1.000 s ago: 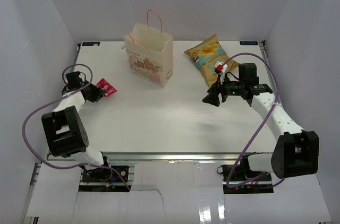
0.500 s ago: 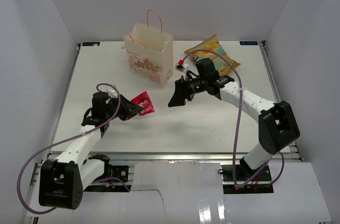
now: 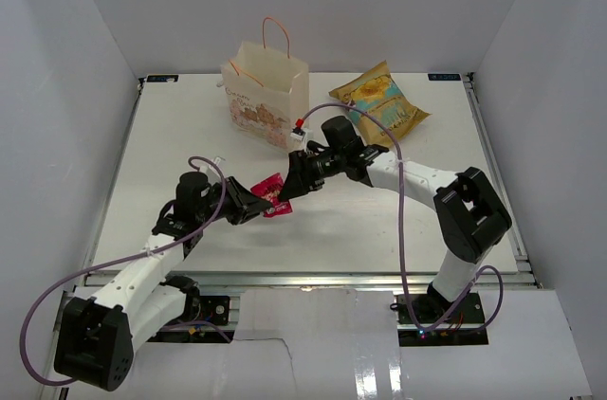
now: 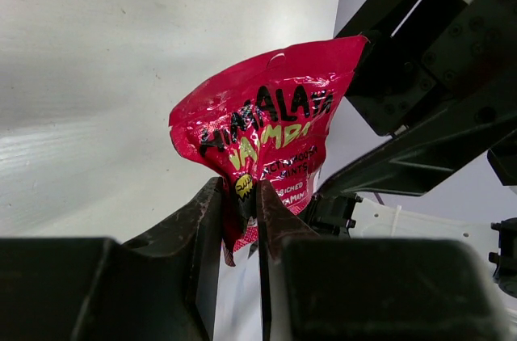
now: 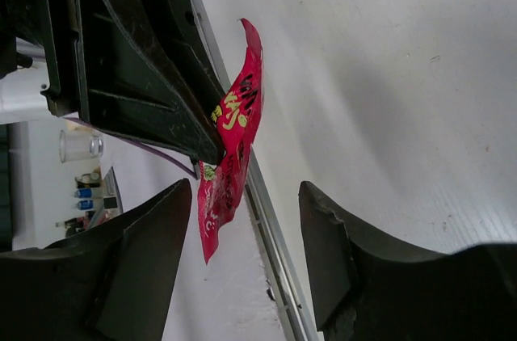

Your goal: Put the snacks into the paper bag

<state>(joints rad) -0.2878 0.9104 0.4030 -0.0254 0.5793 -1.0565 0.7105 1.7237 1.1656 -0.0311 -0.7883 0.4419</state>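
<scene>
Paper bag: upright, beyond both grippers. Crisp bag: flat, behind right gripper. Red packet: lower edge pinched by left gripper, with the right jaws spread astride it. Handover, likely: clamp the free top before the left lets go.

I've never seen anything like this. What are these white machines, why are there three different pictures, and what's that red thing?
They are two robot arms bolted to a white table. The wide picture comes from a camera overhead; the two close-ups come from small cameras on the wrists, looking along the jaws. The left arm pinches a red snack packet in its shut jaws. The right arm points its open jaws at the packet, gripping nothing. Farther back stand a cream paper bag and a yellow-and-teal crisp bag, lying flat.
</scene>
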